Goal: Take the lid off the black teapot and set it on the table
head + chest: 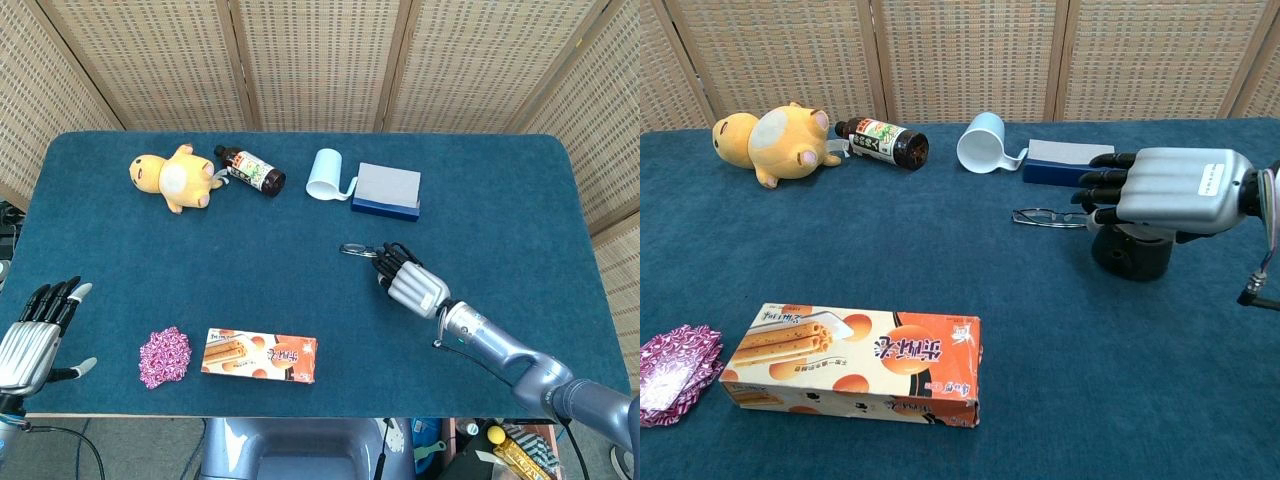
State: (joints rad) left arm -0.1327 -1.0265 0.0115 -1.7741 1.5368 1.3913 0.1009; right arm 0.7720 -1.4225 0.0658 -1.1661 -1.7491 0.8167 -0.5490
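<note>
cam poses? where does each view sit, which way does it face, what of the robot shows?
Head view: high, looking steeply down on the whole table; shows left hand at the near-left edge and right hand with forearm.
Chest view: low, facing across the table toward the screens; shows only the right hand above the black teapot.
Shared: right hand, glasses, snack box.
</note>
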